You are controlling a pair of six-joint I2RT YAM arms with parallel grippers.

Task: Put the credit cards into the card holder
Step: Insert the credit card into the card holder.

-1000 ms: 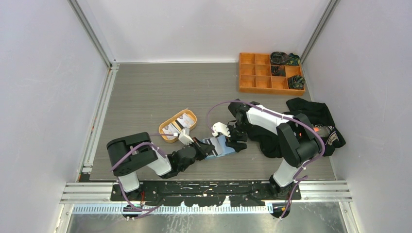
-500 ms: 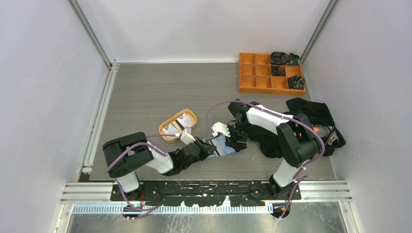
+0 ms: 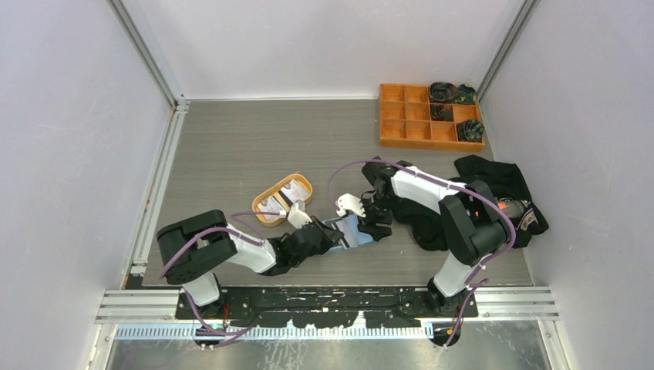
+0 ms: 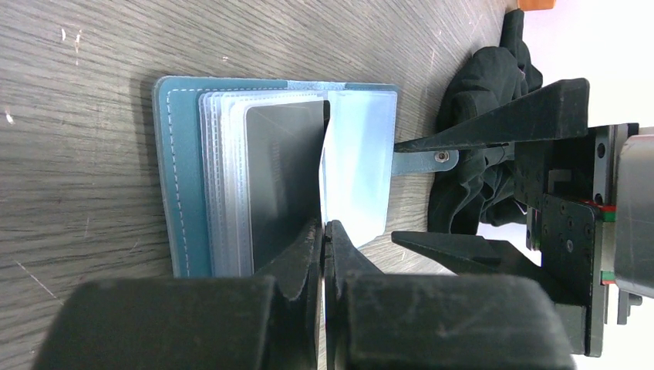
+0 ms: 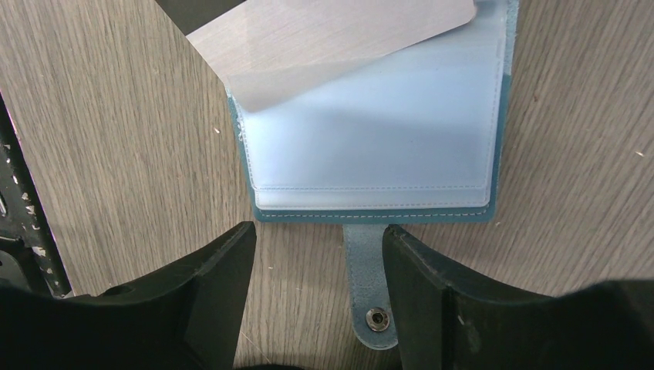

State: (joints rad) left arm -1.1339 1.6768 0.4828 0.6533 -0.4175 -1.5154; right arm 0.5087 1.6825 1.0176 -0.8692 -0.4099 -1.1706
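Several credit cards (image 3: 281, 199) lie in the orange tray (image 3: 257, 217), so most of the job looks undone. The card holder (image 3: 353, 230) lies open on the table where both low, outstretched arms meet.

From the left wrist, one dark card (image 4: 281, 177) sits pocketed, and the left gripper (image 4: 324, 231) pinches a white card at the clear pocket.

From the right wrist, the right gripper (image 5: 316, 235) stands spread and empty, astride the snap tab (image 5: 366, 281).

card holder (image 4: 181, 193): stitched leather-look cover, glossy clear plastic pockets | table (image 4: 77, 77): matt woodgrain
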